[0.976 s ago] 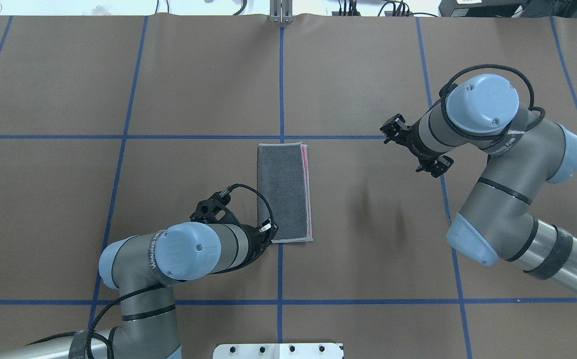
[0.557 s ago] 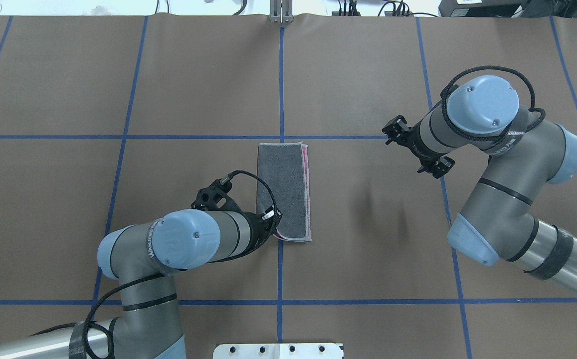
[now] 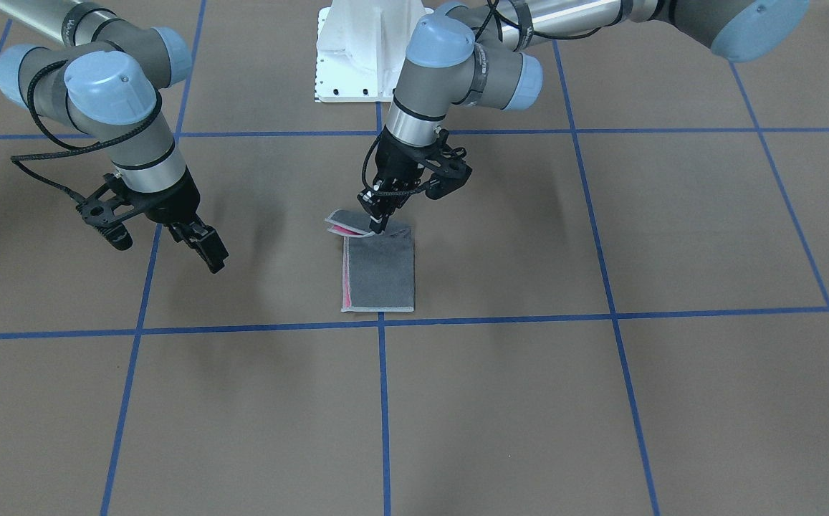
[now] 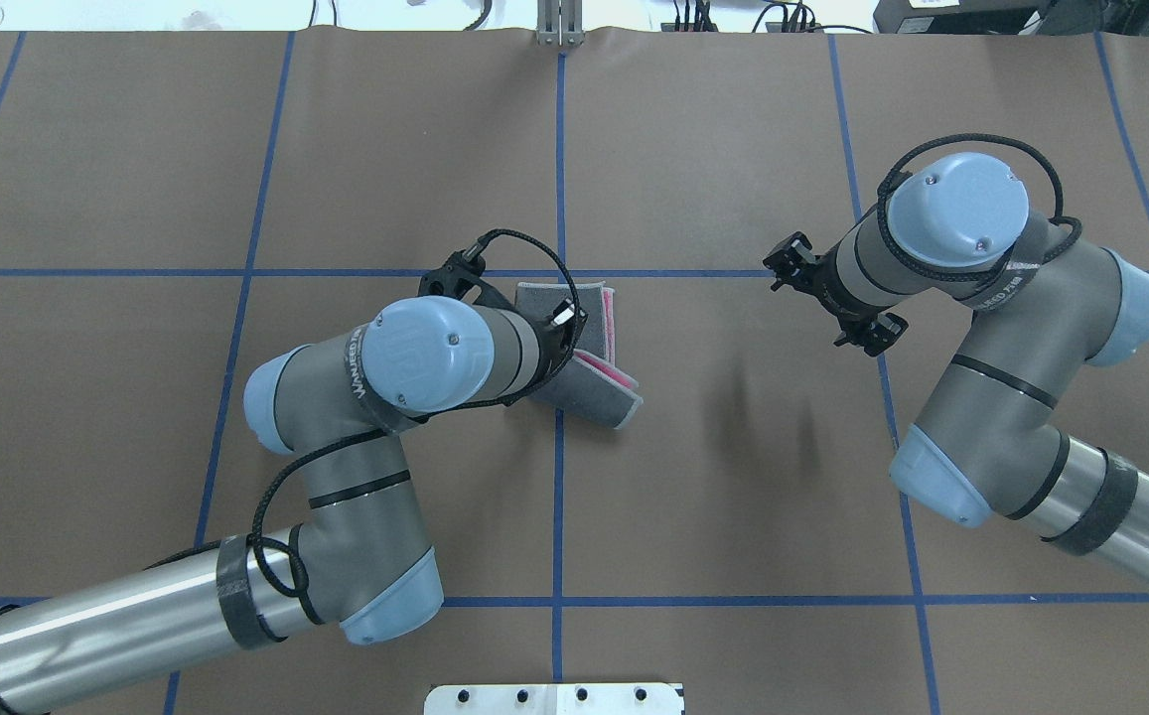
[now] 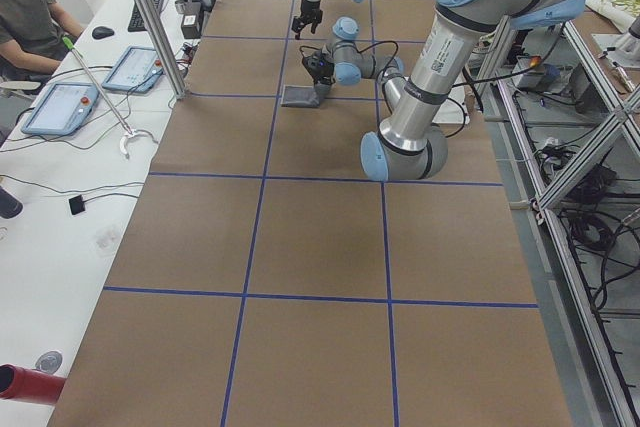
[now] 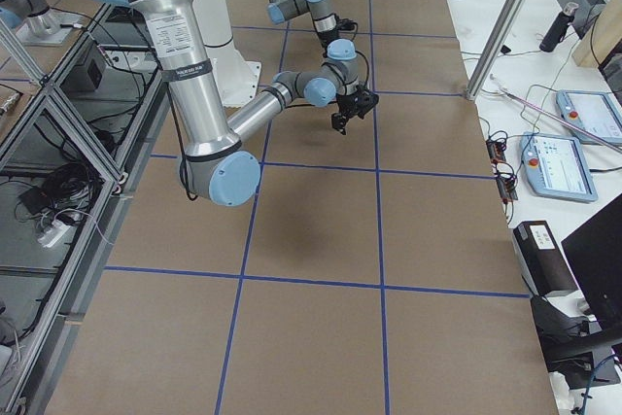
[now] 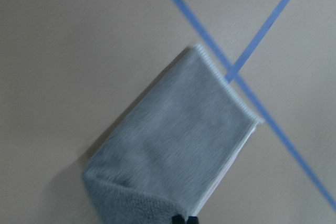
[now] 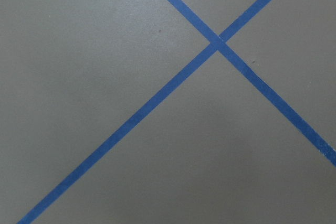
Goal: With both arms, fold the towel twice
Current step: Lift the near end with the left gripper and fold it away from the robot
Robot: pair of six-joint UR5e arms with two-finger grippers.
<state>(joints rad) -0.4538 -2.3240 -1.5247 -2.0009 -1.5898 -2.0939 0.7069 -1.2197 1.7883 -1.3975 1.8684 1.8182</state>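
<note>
Grey towel [image 3: 380, 276] (pink underside); brown table [image 3: 672, 416], blue grid [image 3: 529, 316].

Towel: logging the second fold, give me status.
Left claw shut on towel, robot-side end raised off table. Right claw open, apart from towel. Nothing seen blocking.

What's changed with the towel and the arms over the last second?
The left gripper, shut on the towel by its near corner, lifted that corner and carried it forward, away from the robot. The right gripper barely moved; the towel's far end stayed flat.
</note>
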